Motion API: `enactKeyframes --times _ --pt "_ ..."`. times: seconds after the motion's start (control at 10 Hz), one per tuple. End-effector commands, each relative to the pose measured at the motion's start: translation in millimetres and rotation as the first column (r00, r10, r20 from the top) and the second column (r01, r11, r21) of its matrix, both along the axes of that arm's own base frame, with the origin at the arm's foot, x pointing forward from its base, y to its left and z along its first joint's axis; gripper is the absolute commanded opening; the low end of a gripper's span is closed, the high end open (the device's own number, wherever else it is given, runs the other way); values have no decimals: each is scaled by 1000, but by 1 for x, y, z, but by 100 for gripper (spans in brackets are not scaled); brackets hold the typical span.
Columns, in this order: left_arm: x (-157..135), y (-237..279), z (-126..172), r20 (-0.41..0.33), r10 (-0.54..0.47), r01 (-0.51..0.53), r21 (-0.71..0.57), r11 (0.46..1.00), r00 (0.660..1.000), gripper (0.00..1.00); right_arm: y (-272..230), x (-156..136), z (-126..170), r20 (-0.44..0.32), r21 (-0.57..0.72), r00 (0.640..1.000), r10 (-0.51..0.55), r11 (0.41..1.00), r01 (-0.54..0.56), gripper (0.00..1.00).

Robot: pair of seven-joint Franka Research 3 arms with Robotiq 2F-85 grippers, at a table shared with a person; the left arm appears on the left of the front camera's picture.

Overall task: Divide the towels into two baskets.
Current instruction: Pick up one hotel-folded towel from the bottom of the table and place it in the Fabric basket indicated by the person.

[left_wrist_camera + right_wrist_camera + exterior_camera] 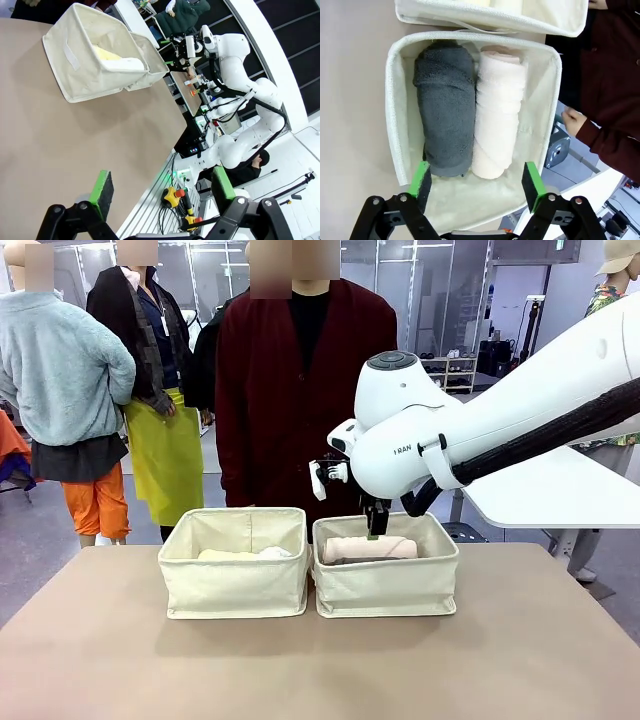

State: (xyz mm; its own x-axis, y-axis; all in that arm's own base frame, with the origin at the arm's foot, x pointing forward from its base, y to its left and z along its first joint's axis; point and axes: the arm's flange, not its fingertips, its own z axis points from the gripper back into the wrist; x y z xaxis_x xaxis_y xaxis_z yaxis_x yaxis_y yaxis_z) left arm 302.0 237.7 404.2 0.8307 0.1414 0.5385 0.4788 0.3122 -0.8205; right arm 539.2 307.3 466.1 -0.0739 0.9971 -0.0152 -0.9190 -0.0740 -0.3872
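Observation:
Two cream baskets stand side by side. The left basket (235, 590) holds a pale yellow towel (222, 555) and a white towel (275, 552). In the right basket (385, 592) lie a cream-pink towel (368, 547) and a dark grey towel (445, 120), parallel and touching. My right gripper (477, 182) hangs open just above this basket (395, 125), over the near ends of the grey roll and the cream-pink towel (497, 120), holding nothing. My left gripper (162, 187) is open and empty above bare table, well away from the left basket (85, 70).
A person in a dark red cardigan (300, 390) stands right behind the baskets, one hand (570, 120) beside the right basket's far wall. The brown table (320, 670) has free room in front of the baskets. A white table (560, 490) stands to the right.

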Motion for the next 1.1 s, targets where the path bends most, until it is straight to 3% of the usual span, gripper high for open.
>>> enactKeyframes --times 0.0,0.8,1.0 --pt "-5 0 3 -5 -6 6 -9 1000 1000 100 -2 5 -3 -3 -2 1000 -4 1000 4 91" --pt "-5 0 3 -5 -6 6 -9 1000 1000 100 -1 4 -3 -4 1 1000 -4 1000 4 91" --pt "-5 0 3 -5 -6 6 -9 1000 1000 100 -37 -48 25 0 30 1000 -11 1000 11 91"
